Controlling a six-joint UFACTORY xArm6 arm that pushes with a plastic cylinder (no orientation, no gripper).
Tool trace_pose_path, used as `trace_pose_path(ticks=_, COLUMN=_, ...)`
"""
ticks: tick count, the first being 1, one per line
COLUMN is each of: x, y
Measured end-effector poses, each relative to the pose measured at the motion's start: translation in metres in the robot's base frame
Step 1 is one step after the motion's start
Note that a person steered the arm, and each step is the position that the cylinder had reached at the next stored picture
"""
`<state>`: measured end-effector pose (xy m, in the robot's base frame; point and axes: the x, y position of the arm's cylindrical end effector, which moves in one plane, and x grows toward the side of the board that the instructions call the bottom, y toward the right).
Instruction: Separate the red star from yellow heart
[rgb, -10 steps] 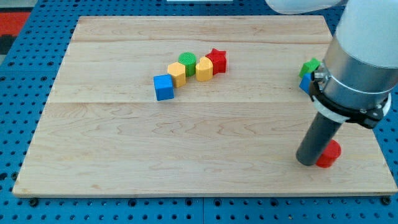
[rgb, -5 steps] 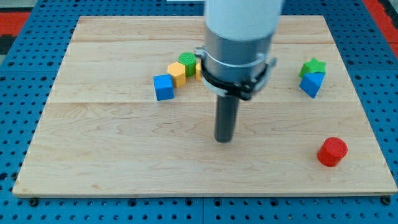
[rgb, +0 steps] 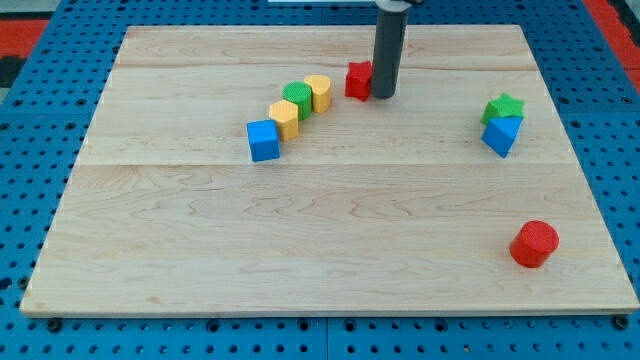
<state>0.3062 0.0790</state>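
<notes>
Now the tabletop (rgb: 180, 240) shows a gap: the red star (rgb: 358, 80) has slid toward the view's upper right, off the yellow heart (rgb: 319, 92). My tip (rgb: 384, 96) touches the star's right side; no claw exists, so separation looks achieved.

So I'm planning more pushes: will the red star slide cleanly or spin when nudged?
The small red star-shaped block looks rigid and squat, so it probably slides without tipping. Its points may make it twist off my tip, which sits against its right side. The smooth wooden board likely offers little grip.
</notes>
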Motion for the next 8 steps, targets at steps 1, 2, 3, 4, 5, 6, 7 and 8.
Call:
trace_pose_path(ticks=1, x=-0.068, y=-0.001)
trace_pose_path(ticks=2, x=-0.11, y=-0.028)
trace_pose_path(ticks=3, x=-0.099, y=-0.046)
trace_pose_path(ticks=4, x=-0.075, y=-0.042)
trace_pose_path(ticks=5, x=-0.053, y=-0.011)
trace_pose_path(ticks=6, x=-0.019, y=0.01)
trace_pose_path(ticks=7, x=0.021, y=0.01)
trace_pose_path(ticks=8, x=0.029, y=0.017)
